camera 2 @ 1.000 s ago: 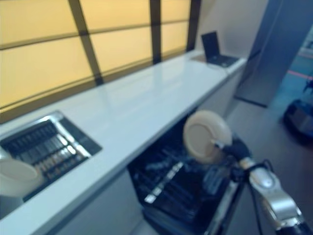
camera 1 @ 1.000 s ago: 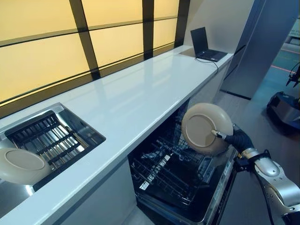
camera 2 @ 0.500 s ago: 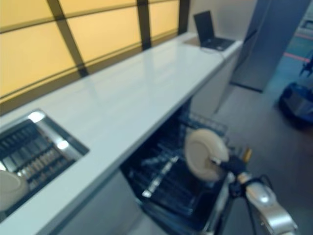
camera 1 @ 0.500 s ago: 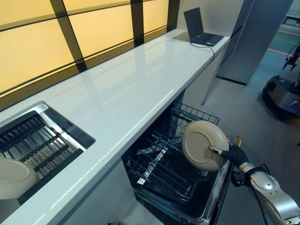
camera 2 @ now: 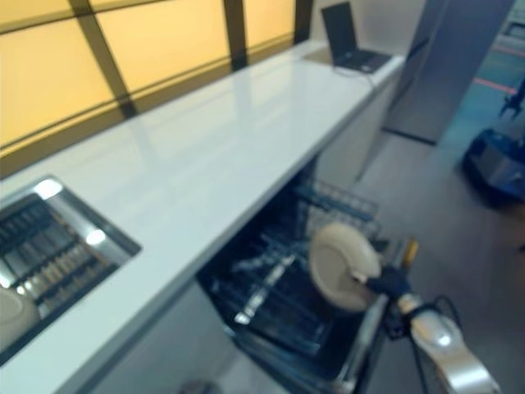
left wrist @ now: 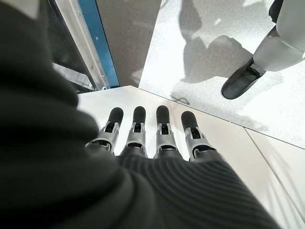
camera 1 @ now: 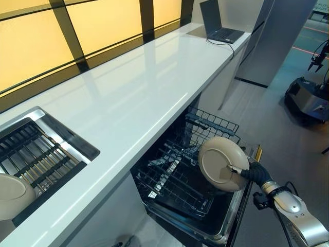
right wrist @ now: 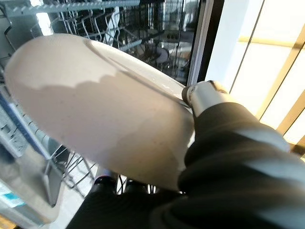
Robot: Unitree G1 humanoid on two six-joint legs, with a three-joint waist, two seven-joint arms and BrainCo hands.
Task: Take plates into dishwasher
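Beige plate (camera 1: 13, 194) lying at the sink's (camera 1: 43, 154) near-left corner, partly over its dark slatted rack. White bench (camera 1: 139, 92) running right of the sink, carrying a laptop (camera 1: 218, 23) at the far end, well apart from the sink. Left hand (left wrist: 152, 143) showing only in its own wrist view, fingers (left wrist: 162, 125) straight and side by side, holding nothing. Open dishwasher (camera 1: 190, 180) sitting below the bench, right of the sink, wire rack (camera 1: 172, 177) pulled out. Second beige plate (camera 1: 222, 163) hanging tilted on edge over the rack's right side. Right hand (camera 1: 252, 172) pinching that plate's rim, thumb across the face, fingers behind.
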